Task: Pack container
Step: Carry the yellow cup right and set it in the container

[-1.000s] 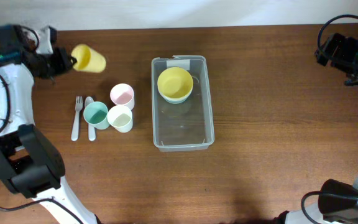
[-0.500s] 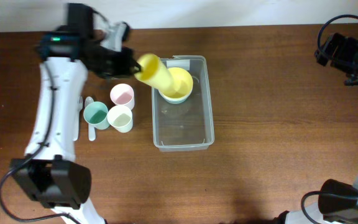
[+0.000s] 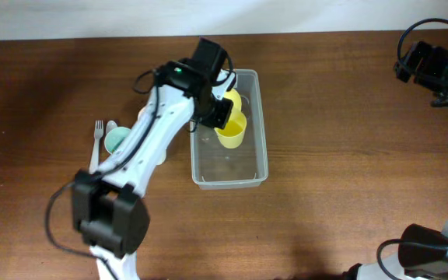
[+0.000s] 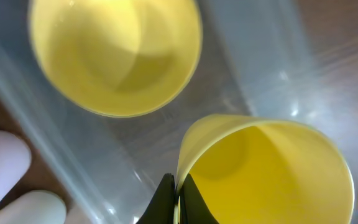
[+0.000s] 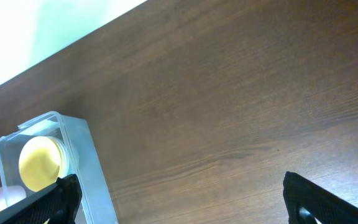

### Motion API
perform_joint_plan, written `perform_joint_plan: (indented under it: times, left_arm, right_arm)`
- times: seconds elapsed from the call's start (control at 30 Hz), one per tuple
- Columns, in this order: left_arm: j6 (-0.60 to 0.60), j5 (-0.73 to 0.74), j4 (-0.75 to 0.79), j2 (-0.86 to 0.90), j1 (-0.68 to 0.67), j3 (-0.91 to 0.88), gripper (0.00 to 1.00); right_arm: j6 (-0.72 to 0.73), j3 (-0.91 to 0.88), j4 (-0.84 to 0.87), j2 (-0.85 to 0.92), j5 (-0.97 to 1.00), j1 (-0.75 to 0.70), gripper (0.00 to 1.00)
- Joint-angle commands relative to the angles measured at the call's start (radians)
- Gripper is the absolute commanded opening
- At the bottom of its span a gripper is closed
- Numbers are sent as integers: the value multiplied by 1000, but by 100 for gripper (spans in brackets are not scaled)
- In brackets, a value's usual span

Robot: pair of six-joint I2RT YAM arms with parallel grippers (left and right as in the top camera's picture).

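Note:
The clear rectangular container (image 3: 260, 148) lies at the table's middle. A yellow bowl (image 3: 232, 99) sits in its far end, partly hidden by my left arm. My left gripper (image 3: 218, 118) is shut on the rim of a yellow cup (image 3: 232, 132), held above the container next to the bowl. In the left wrist view the fingertips (image 4: 176, 200) pinch the cup's wall (image 4: 272, 174), with the bowl (image 4: 114, 53) and the container floor (image 4: 260, 74) beyond. My right gripper (image 5: 191, 205) is open and empty, over bare table at the far right (image 3: 425, 66).
A teal cup (image 3: 115, 140), a fork (image 3: 96, 148) and a spoon lie left of the container; my left arm covers other cups there. Two pale cups (image 4: 5, 165) show through the container wall. The right wrist view shows the container's end (image 5: 92, 168).
My left arm swung from the far left to the right with the yellow cup and brought it over the container beside the bowl. The right arm has not moved.

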Motion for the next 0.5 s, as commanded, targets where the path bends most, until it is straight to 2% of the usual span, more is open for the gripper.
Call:
perform_joint_plan:
  times: [0.0, 0.27, 0.47]
  left_arm:
    - [-10, -25, 55, 80, -6, -19, 1]
    - [-8, 13, 117, 183, -63, -19, 1]
    - [-3, 12, 179, 186, -84, -18, 2]
  right_arm:
    - [-7, 13, 3, -10, -2, -3, 99]
    - [-7, 13, 3, -10, -2, -3, 99]
    - [-7, 13, 3, -10, -2, -3, 99]
